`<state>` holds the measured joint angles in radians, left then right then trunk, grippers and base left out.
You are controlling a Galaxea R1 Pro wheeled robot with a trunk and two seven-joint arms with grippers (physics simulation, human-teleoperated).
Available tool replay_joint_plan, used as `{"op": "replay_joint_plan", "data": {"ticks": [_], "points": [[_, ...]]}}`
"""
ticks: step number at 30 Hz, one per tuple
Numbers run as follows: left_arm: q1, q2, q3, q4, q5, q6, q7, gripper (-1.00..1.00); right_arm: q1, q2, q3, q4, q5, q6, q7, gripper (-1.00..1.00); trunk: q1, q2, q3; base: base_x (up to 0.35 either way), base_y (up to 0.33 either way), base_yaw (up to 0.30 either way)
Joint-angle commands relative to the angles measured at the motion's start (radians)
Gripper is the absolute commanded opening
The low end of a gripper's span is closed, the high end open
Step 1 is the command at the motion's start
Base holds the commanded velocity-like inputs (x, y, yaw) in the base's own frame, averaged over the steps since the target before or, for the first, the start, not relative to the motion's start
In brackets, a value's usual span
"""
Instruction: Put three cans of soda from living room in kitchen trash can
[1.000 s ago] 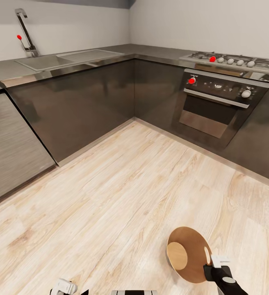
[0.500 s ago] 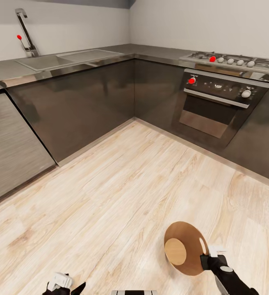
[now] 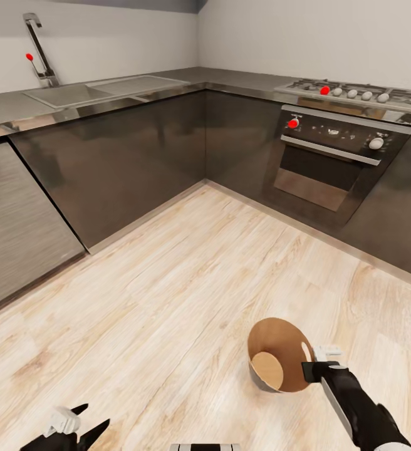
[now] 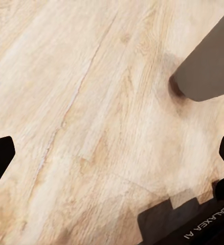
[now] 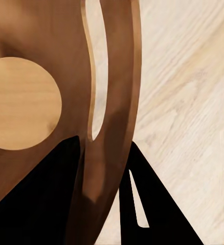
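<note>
- The right gripper [image 3: 313, 363] had its fingers pinched on the rim of the trash can [image 3: 274, 351], one finger [image 5: 35, 204] inside the wall and one outside, right by the handle slot. The can sat low in the head view at about 5 o'clock, tilted so you looked into the tan inside, and empty as far as I could see.
- The left gripper [image 3: 74, 426] was down at 7 o'clock with fingers spread, holding nothing, over the bare wood floor [image 3: 187, 282].
- No soda cans anywhere in these shots.
- My worry: a thin rim pinch on a tilted bin seemed sketchy, so it could swing or slip out and roll.
- Also, a bin set down crooked could tip over once cans got dropped in.
- The oven [image 3: 331, 156] and cabinets [image 3: 124, 156] were well apart from it, up at 12 to 1 o'clock, so no bump risk there.
</note>
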<state>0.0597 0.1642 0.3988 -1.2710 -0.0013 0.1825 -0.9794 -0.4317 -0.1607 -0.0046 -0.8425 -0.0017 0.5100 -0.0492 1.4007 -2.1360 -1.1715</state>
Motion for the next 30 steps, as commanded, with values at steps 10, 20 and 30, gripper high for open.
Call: {"op": "replay_joint_plan", "data": {"ticks": [10,20,30], "points": [[0.000,0.005,0.027,0.004,-0.002,0.000,-0.040,1.00,0.002,0.001,-0.002,-0.243,0.000,0.403,0.000,-1.00,0.000,0.000,0.000,0.000,0.000,0.000],[0.000,0.005,0.027,0.034,-0.002,0.000,-0.039,1.00,0.005,0.001,-0.004,-0.324,0.000,0.494,0.000,-1.00,0.000,0.000,0.000,0.000,0.000,0.000],[0.000,0.004,0.026,0.047,-0.002,0.000,-0.038,1.00,0.007,0.001,-0.003,-0.328,0.000,0.495,0.000,-1.00,0.000,0.000,0.000,0.000,0.000,0.000]]}}
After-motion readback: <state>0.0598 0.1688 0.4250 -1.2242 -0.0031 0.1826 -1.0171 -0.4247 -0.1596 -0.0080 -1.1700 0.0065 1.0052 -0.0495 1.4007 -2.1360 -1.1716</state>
